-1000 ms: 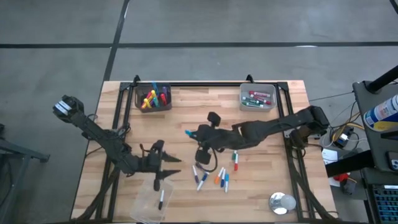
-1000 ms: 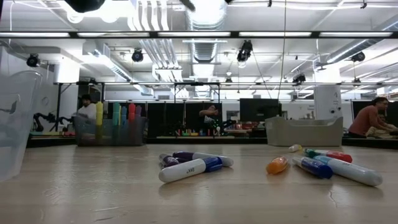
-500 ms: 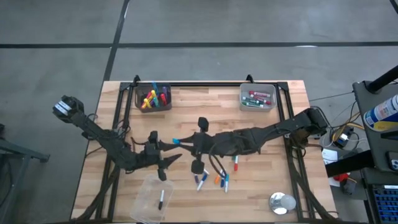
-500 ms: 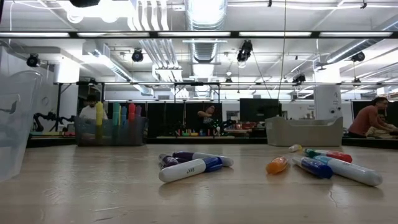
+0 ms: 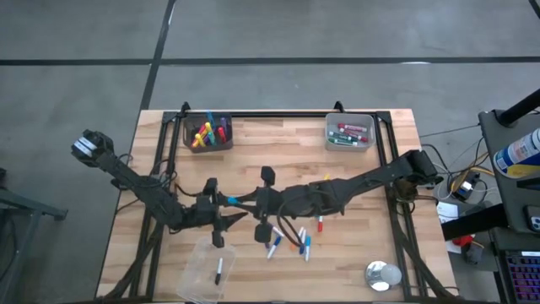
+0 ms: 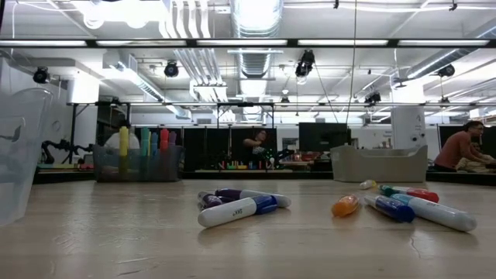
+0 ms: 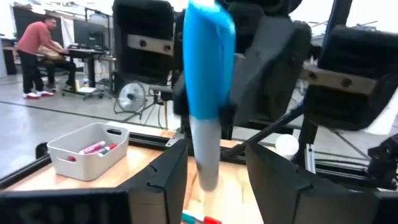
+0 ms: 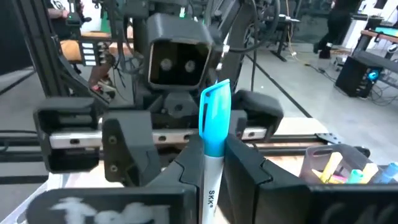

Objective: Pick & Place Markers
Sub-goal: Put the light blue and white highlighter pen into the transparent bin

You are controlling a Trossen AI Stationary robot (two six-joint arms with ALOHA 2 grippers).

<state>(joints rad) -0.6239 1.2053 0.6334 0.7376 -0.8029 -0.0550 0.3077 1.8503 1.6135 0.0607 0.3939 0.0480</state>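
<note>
A marker with a blue cap (image 5: 229,200) and a white barrel hangs in the air over the table's middle. My right gripper (image 5: 251,203) is shut on it and reaches in level from the table's right. My left gripper (image 5: 229,214) faces it from the left, open. In the left wrist view the marker's cap (image 7: 208,62) stands above my left gripper (image 7: 216,158), and the white barrel (image 7: 205,149) lies between the two fingers. Several other markers (image 5: 287,241) lie loose on the table. One marker (image 5: 218,270) lies in a clear container (image 5: 202,272). My right gripper (image 8: 211,154) pinches the marker's white barrel (image 8: 208,186) between its two fingers. The marker lies along the fingers, and its blue cap (image 8: 214,118) sticks out past the fingertips toward my left gripper. It is lifted clear of the table. My left gripper's fingers (image 7: 168,177) flank the barrel; I cannot tell whether one touches it.
A bin of coloured markers (image 5: 208,131) stands at the far left and a grey bin with markers (image 5: 348,133) at the far right. A round shiny object (image 5: 384,274) lies near the front right. The low view shows loose markers (image 6: 240,205) and the clear container (image 6: 19,147).
My right gripper has carried the blue-capped marker toward the table's left and a little toward the near edge, up to my left gripper. The marker has stayed clear of the table, and its cap now lies at my left gripper's fingers.
</note>
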